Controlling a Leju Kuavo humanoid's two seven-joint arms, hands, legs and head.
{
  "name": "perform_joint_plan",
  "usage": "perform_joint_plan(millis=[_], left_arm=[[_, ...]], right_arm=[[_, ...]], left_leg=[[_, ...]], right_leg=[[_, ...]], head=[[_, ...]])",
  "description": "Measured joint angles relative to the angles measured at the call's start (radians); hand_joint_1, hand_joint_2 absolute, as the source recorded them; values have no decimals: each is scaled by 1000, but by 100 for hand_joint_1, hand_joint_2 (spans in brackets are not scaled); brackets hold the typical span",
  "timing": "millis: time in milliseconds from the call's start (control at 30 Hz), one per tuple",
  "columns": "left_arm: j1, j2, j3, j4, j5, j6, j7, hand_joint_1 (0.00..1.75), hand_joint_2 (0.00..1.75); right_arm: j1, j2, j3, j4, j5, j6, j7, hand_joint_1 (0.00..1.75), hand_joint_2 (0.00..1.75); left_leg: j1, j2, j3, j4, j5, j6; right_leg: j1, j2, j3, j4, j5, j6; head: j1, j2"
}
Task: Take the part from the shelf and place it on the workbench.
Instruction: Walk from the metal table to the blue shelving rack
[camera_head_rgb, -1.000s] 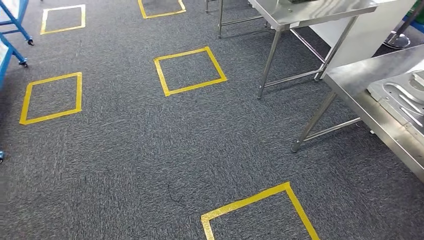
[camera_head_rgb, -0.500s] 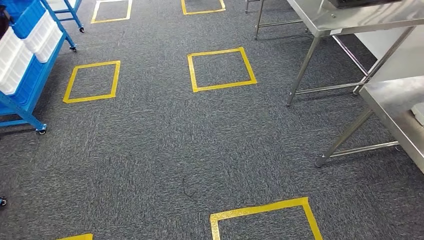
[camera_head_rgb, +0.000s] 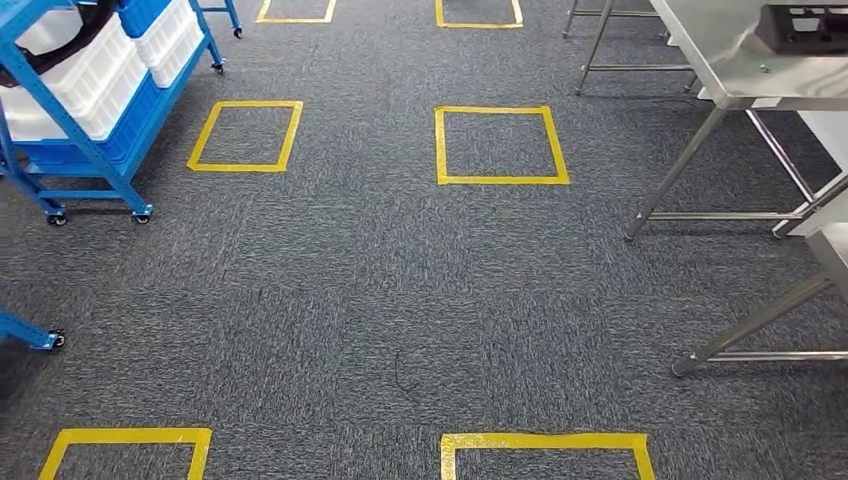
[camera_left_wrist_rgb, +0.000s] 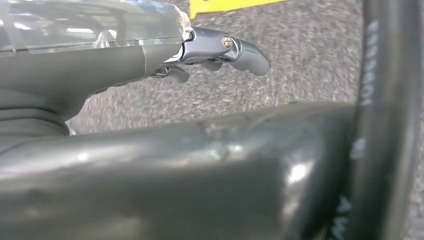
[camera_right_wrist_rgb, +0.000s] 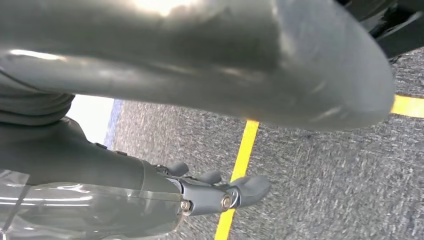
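The head view is looking down on grey carpet (camera_head_rgb: 380, 290) marked with yellow tape squares (camera_head_rgb: 500, 145). At the upper left a blue wheeled shelf (camera_head_rgb: 95, 160) is standing, its frame slanting toward the far left corner. On its tiers blue bins (camera_head_rgb: 150, 12) and white bins (camera_head_rgb: 100, 75) are sitting side by side; what is lying inside them cannot be told from here, so the part itself, its long axis and the way it is pointing cannot be made out. Another blue caster foot (camera_head_rgb: 30, 335) is showing at the left edge, nearer the camera. At the upper right a steel table (camera_head_rgb: 720, 50) is standing on thin legs, carrying a dark object (camera_head_rgb: 805, 25) at its far edge, too cropped to name. A second steel table leg (camera_head_rgb: 750, 325) is slanting in at the right edge, nearer the camera.

In the left wrist view the left hand (camera_left_wrist_rgb: 210, 52) is hanging over the carpet with a strip of yellow tape just beyond it. Its fingers (camera_left_wrist_rgb: 250, 55) are reaching loosely outward, slightly curled and apart, holding nothing and touching nothing.

In the right wrist view the right hand (camera_right_wrist_rgb: 215, 192) is hanging over the carpet as well, with a yellow tape line (camera_right_wrist_rgb: 240, 165) running beneath it. Its fingers (camera_right_wrist_rgb: 252, 187) are lying loosely extended and apart, with nothing between them.
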Motion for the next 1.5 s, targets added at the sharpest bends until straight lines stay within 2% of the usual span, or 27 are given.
perform_joint_plan(millis=[67, 133, 200, 233, 267, 333, 400, 467, 500, 533, 600, 667, 700, 767, 833, 900, 967, 1000, 1033, 1067, 1133, 1200, 1267, 1333, 1400, 1467, 1500], left_arm=[[0, 1, 0, 0, 0, 0, 0, 0, 0], [-1, 1, 0, 0, 0, 0, -2, 0, 0], [-2, 1, 0, 0, 0, 0, -10, 0, 0], [-1, 1, 0, 0, 0, 0, -16, 0, 0], [0, 2, 0, 0, 0, 0, -20, 0, 0], [-1, 5, 0, 0, 0, -1, -27, 0, 0], [-7, 7, 0, 1, -1, -1, -28, 0, 0], [-11, 9, 0, 1, -3, -2, -22, 0, 0], [-10, 11, 0, 1, -5, -2, -16, 0, 0], [-9, 12, 0, 1, -7, -2, -8, 0, 0], [-9, 15, 0, 1, -14, -2, 2, 0, 0], [-12, 19, -2, 1, -28, -3, 9, 0, 0], [-12, 21, -6, 1, -42, -4, 13, 0, 0], [-8, 27, -18, 1, -76, -8, 22, 0, 0], [-6, 33, -36, 1, -102, -11, 30, 0, 0], [-8, 38, -51, 1, -113, -14, 31, 0, 0], [-11, 43, -59, 1, -115, -15, 31, 0, 0], [-11, 45, -61, 1, -113, -15, 30, 0, 0], [-10, 46, -61, 1, -110, -14, 27, 0, 0], [-10, 47, -61, 1, -104, -13, 23, 0, 0], [-10, 48, -60, 1, -86, -8, 12, 0, 0], [-10, 50, -57, 1, -73, -2, 4, 0, 0], [-6, 52, -56, 1, -69, 0, 1, 0, 0], [-3, 53, -56, 1, -67, 0, 0, 0, 0], [-5, 54, -56, 1, -66, 0, 0, 0, 0], [-8, 55, -56, 1, -65, 0, 0, 0, 0], [-7, 55, -56, 1, -64, 0, 0, 0, 0]], right_arm=[[1, 0, -1, 0, 0, 0, -1, 0, 0], [1, 0, -2, 0, 0, -1, -2, 0, 0], [-1, 0, -3, 0, 0, -2, -7, 0, 0], [-3, 0, -4, 0, 0, -4, -11, 0, 0], [-5, 0, -4, 0, 0, -5, -16, 0, 0], [-5, 0, -6, 0, 0, -8, -24, 0, 0], [-4, 0, -8, 0, 0, -10, -27, 0, 0], [-4, 0, -9, 0, 1, -10, -21, 0, 0], [-5, 0, -9, 0, 2, -10, -14, 0, 0], [-7, 0, -9, 0, 3, -8, -7, 0, 0], [-9, 1, -9, 0, 6, -5, 7, 0, 0], [-10, 3, -9, 0, 19, -2, 16, 0, 0], [-12, 3, -8, 0, 33, 2, 21, 0, 0], [-18, 3, 2, 0, 73, 13, 25, 0, 0], [-19, 1, 24, 0, 119, 24, 29, 0, 0], [-16, 0, 44, 0, 144, 27, 32, 0, 0], [-12, -1, 56, 1, 151, 27, 33, 0, 0], [-11, -1, 59, 1, 149, 26, 31, 0, 0], [-10, -1, 61, 1, 142, 23, 28, 0, 0], [-9, -1, 62, 1, 130, 18, 22, 0, 0], [-8, -1, 55, 1, 100, 8, 7, 0, 0], [-9, 0, 46, 1, 79, 3, -6, 0, 0], [-14, 0, 38, 1, 72, 2, -10, 0, 0], [-16, 1, 34, 1, 70, 2, -11, 0, 0], [-12, 1, 31, 1, 69, 2, -11, 0, 0], [-9, 1, 29, 1, 69, 2, -11, 0, 0], [-9, 1, 28, 1, 69, 2, -11, 0, 0]], left_leg=[[1, -28, 2, 6, -3, -5], [0, -53, -4, 16, -8, -16], [1, -74, -13, 21, -9, -29], [3, -84, -17, 20, -7, -36], [5, -81, -19, 23, -8, -42], [5, -35, -43, 72, -39, -50], [6, 19, -99, 190, -102, -56], [8, 35, -150, 294, -138, -61], [9, 39, -152, 300, -129, -62], [9, 45, -131, 262, -102, -62], [6, 79, -58, 123, -40, -55], [-2, 107, -13, 37, -16, -43], [-6, 108, -12, 27, -17, -37], [-5, 87, -11, 21, -13, -25], [0, 67, -4, 9, -5, -11], [1, 47, -2, 4, 0, -2], [0, 21, -2, 4, 0, 0], [-1, 7, -1, 5, 0, -1], [-1, -8, 0, 6, -1, -2], [0, -23, 2, 8, -2, -4], [0, -49, 0, 16, -7, -12], [0, -68, -8, 20, -9, -23], [2, -81, -13, 20, -8, -36], [1, -47, -26, 51, -30, -44], [2, 11, -75, 157, -91, -52], [4, 34, -136, 282, -143, -58], [5, 38, -147, 305, -144, -60]], right_leg=[[-5, 20, 43, -111, 81, 0], [-9, 64, 88, -220, 125, -3], [-6, 79, 98, -248, 125, -12], [-5, 67, 99, -249, 127, -18], [-5, 55, 101, -253, 129, -25], [-6, 27, 106, -262, 133, -40], [-1, -2, 107, -264, 132, -50], [4, -33, 108, -263, 129, -52], [5, -48, 109, -263, 127, -52], [5, -60, 112, -263, 125, -51], [7, -84, 120, -262, 118, -45], [11, -104, 126, -261, 111, -35], [12, -112, 128, -261, 109, -30], [10, -121, 134, -262, 106, -20], [6, -79, 124, -228, 78, -12], [3, -20, 72, -119, 18, -9], [2, -4, 10, -6, -19, -7], [2, -2, -5, 10, -10, -7], [1, 1, -1, -14, 20, -8], [0, 8, 20, -71, 63, -9], [-3, 48, 68, -193, 124, -13], [-2, 69, 85, -241, 135, -18], [0, 48, 87, -246, 139, -28], [-2, 25, 93, -255, 142, -43], [1, -1, 95, -259, 141, -54], [6, -31, 96, -259, 138, -58], [8, -45, 97, -258, 136, -58]], head=[[0, 0], [0, 0], [0, 0], [0, 0], [0, 0], [0, 0], [0, 0], [0, 0], [0, 0], [0, 0], [0, 0], [0, 0], [0, 0], [0, 0], [0, 0], [0, 0], [0, 0], [0, 0], [0, 0], [0, 0], [0, 0], [0, 0], [0, 0], [0, 0], [0, 0], [0, 0], [0, 0]])
